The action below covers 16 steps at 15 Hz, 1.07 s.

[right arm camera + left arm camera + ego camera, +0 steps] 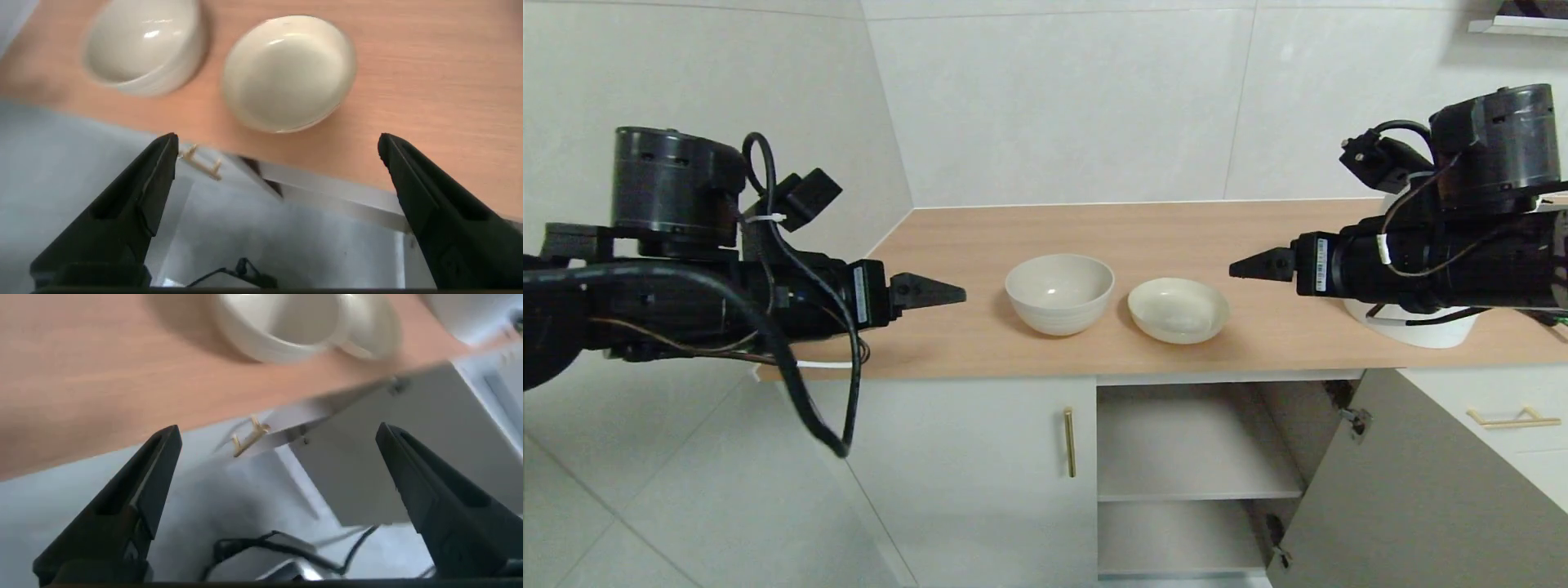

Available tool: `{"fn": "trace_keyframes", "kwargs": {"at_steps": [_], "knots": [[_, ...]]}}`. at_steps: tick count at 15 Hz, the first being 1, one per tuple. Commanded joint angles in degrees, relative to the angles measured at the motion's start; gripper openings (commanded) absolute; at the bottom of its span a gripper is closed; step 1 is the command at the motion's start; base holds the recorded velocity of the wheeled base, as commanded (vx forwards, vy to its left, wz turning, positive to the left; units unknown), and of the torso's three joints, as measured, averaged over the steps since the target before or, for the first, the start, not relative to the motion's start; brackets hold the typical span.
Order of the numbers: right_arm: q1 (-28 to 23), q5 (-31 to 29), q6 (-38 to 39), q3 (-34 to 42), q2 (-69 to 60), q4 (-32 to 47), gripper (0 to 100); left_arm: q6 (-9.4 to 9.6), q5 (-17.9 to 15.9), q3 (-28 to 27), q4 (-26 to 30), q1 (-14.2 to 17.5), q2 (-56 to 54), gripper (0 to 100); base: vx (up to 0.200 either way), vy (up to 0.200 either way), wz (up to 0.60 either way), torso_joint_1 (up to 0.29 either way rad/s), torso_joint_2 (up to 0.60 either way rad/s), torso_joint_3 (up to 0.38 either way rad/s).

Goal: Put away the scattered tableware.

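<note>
The deep bowl (1059, 292) stands upright near the front edge of the wooden countertop (1143, 233), with the shallow bowl (1178, 309) just beside it at 3 o'clock, and the wood runs back to the tiled wall (1062, 98) at 12 o'clock. At 6 o'clock below the shallow bowl a cabinet (1192, 490) stands with its door (1413, 490) swung wide, two shelves showing. The left gripper (956, 292) hangs at 9 o'clock of the bowls and the right gripper (1235, 268) at 3 o'clock, both apart from them with fingers spread wide and holding nothing.

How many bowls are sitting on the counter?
2. The deeper bowl sits on the counter; the shallower bowl just right of it. A white thing at the far right is mostly hidden.
</note>
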Motion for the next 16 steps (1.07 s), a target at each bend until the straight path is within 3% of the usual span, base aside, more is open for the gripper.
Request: {"fn": "trace_keyframes", "kwargs": {"at_steps": [1,2,3,4,5,7,12,16], "knots": [[0.49,-1.32,0.17,-0.93,3.56,-0.03,100,-5.96,1.44,-3.75,0.24,-2.07,4.85,100,0.0,0.0,0.0,0.0,0.0,0.0],[0.67,-2.11,0.35,-1.28,4.35,-0.29,100,-9.48,2.5,-5.68,0.42,-2.51,5.99,100,0.0,0.0,0.0,0.0,0.0,0.0],[1.28,-4.04,1.58,-2.6,6.11,-0.29,100,-16.42,6.45,-10.25,1.82,-4.0,8.81,100,0.0,0.0,0.0,0.0,0.0,0.0],[1.55,-6.33,3.16,-3.48,7.25,-0.38,100,-20.55,10.85,-15.08,3.93,-5.67,12.23,100,0.0,0.0,0.0,0.0,0.0,0.0],[1.55,-7.56,3.51,-3.83,7.78,-0.47,100,-22.05,13.57,-17.99,5.16,-6.73,14.78,100,0.0,0.0,0.0,0.0,0.0,0.0],[1.55,-8.09,3.51,-3.74,7.69,-1.09,100,-23.01,18.23,-21.41,5.34,-7.87,18.47,100,0.0,0.0,0.0,0.0,0.0,0.0],[1.99,-10.72,3.51,-3.3,8.04,-1.09,100,-22.66,24.65,-27.21,5.51,-8.75,24.71,100,0.0,0.0,0.0,0.0,0.0,0.0],[1.99,-11.08,3.51,-3.04,8.04,-1.09,100,-22.66,25.0,-27.39,6.04,-9.28,27.44,100,0.0,0.0,0.0,0.0,0.0,0.0]]}}
